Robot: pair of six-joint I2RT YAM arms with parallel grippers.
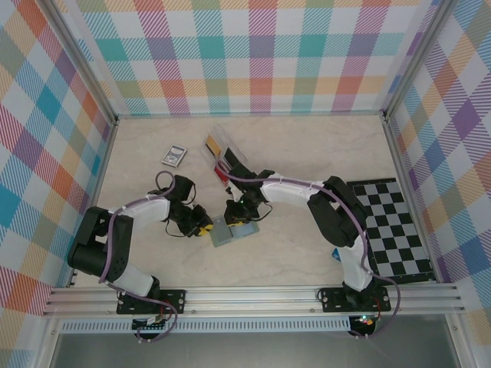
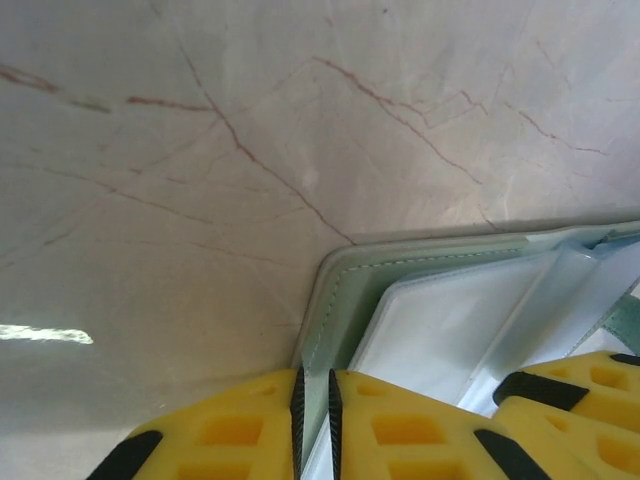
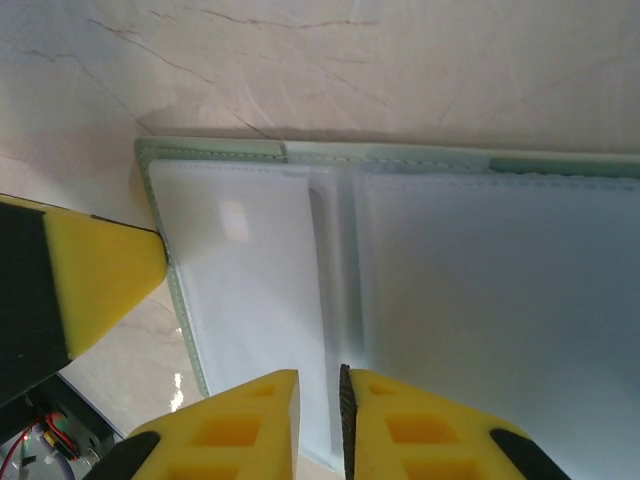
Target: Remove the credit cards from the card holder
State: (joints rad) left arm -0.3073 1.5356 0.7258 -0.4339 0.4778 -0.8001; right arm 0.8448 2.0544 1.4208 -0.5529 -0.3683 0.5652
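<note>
Closes in on green edge of open card holder (image 2: 470, 310) with part-open left gripper (image 2: 314, 410); holds right gripper part open over pale inner edge, on bench (image 2: 250, 150).

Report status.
Left gripper part open at wallet edge. Right gripper part open above it. Wallet open, pockets up. Tray behind, clear of it.
</note>
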